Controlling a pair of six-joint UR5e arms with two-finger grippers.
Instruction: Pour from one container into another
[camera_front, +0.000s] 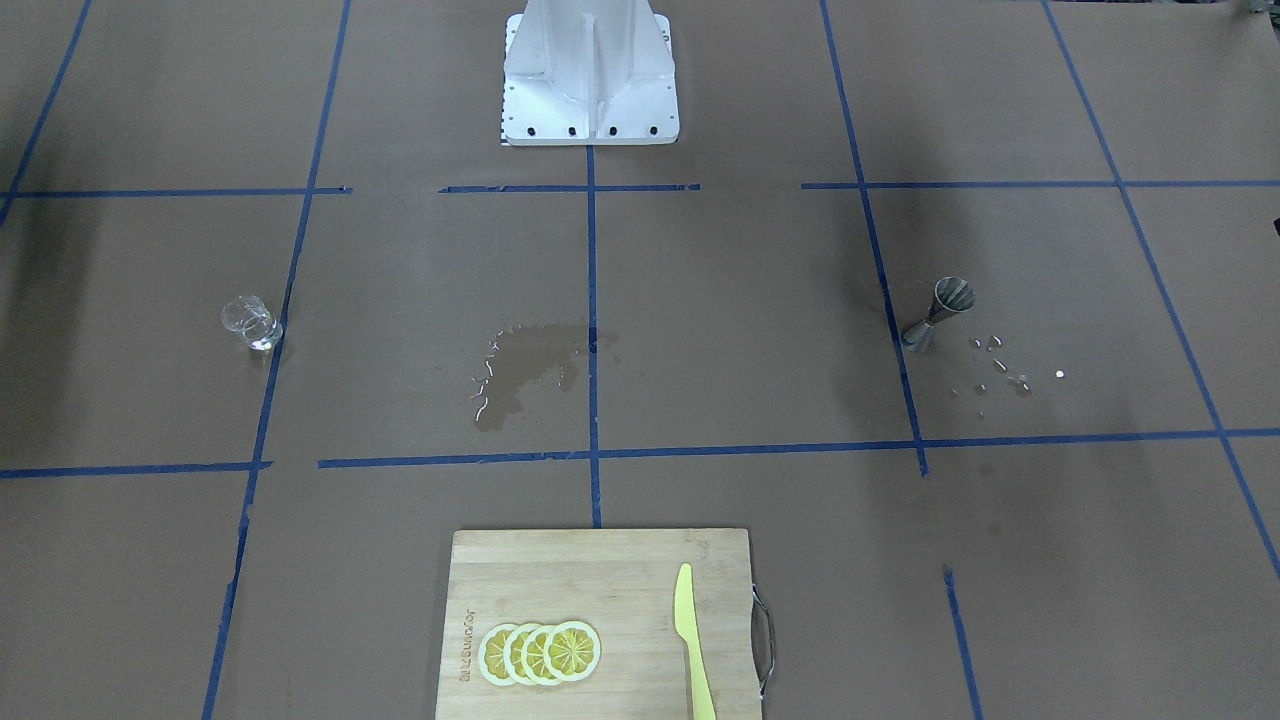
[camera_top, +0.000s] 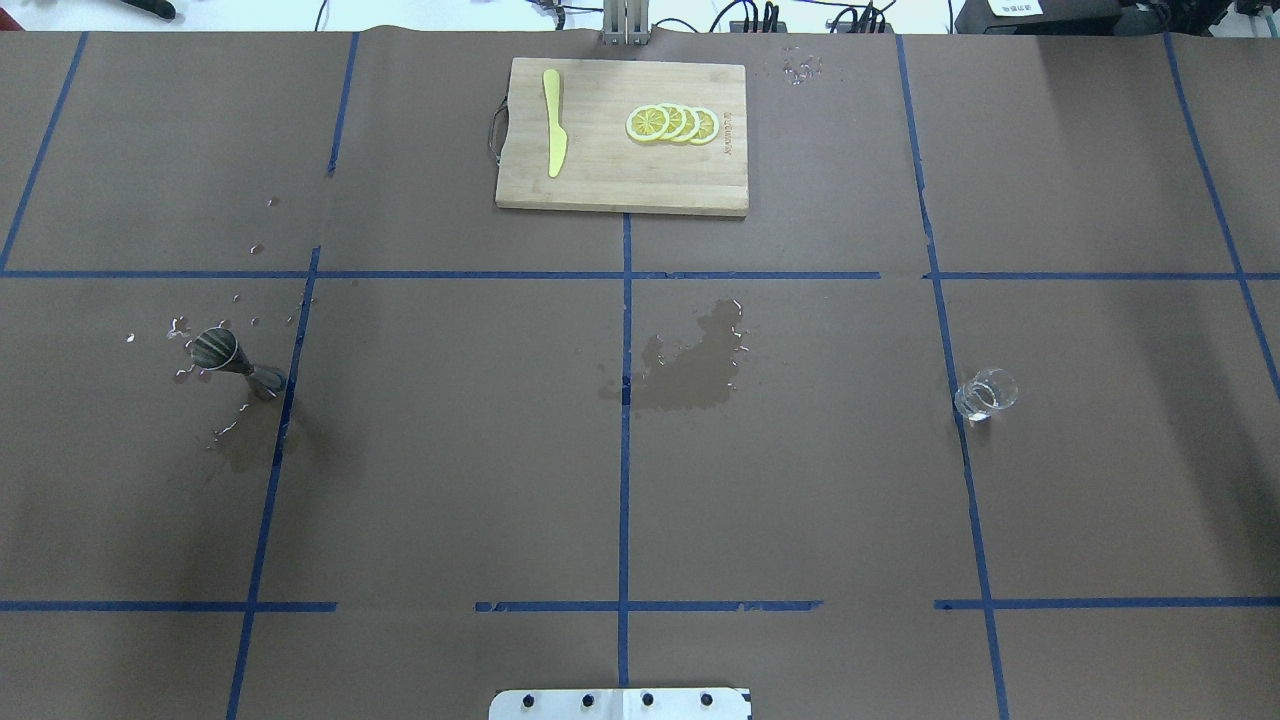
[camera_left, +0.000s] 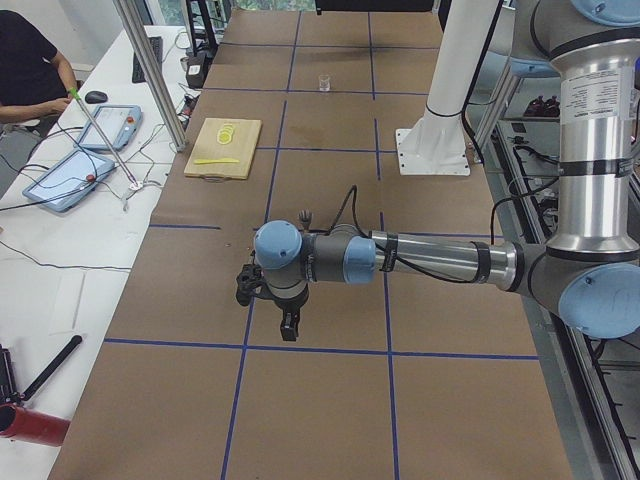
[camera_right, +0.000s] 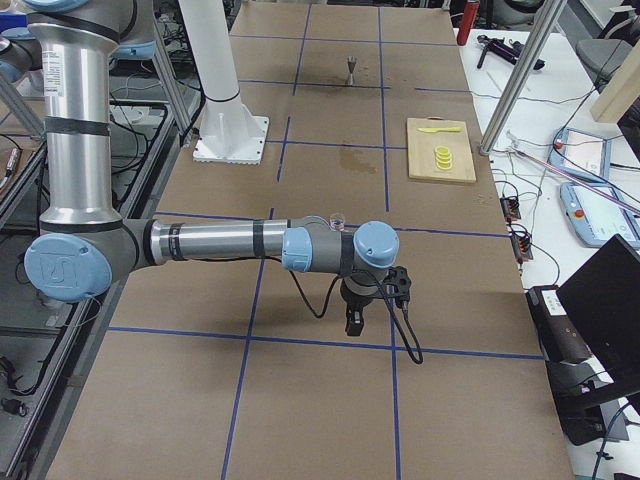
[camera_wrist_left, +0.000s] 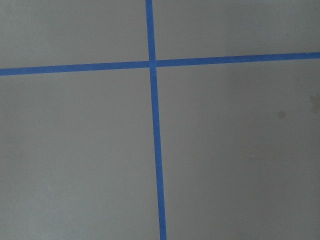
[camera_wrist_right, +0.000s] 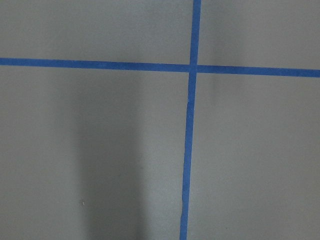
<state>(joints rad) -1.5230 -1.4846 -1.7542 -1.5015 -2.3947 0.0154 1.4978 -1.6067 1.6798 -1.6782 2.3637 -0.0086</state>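
Note:
The clear glass tumbler (camera_front: 250, 322) stands upright on the brown table cover beside a blue tape line, at the right in the overhead view (camera_top: 986, 393). The steel hourglass jigger (camera_front: 935, 315) stands upright on the opposite side (camera_top: 232, 360), with droplets around it. My left gripper (camera_left: 289, 325) hangs over the table's near end in the exterior left view, far from both containers. My right gripper (camera_right: 355, 320) does the same in the exterior right view, a little past the tumbler (camera_right: 337, 222). I cannot tell whether either gripper is open. Both wrist views show only brown paper and tape.
A wooden cutting board (camera_top: 600, 170) with lemon slices (camera_top: 672, 123) and a yellow knife (camera_top: 553, 136) lies at the far middle. A wet spill (camera_top: 695, 360) darkens the table's centre. The robot's white base (camera_front: 590, 75) stands at the near middle.

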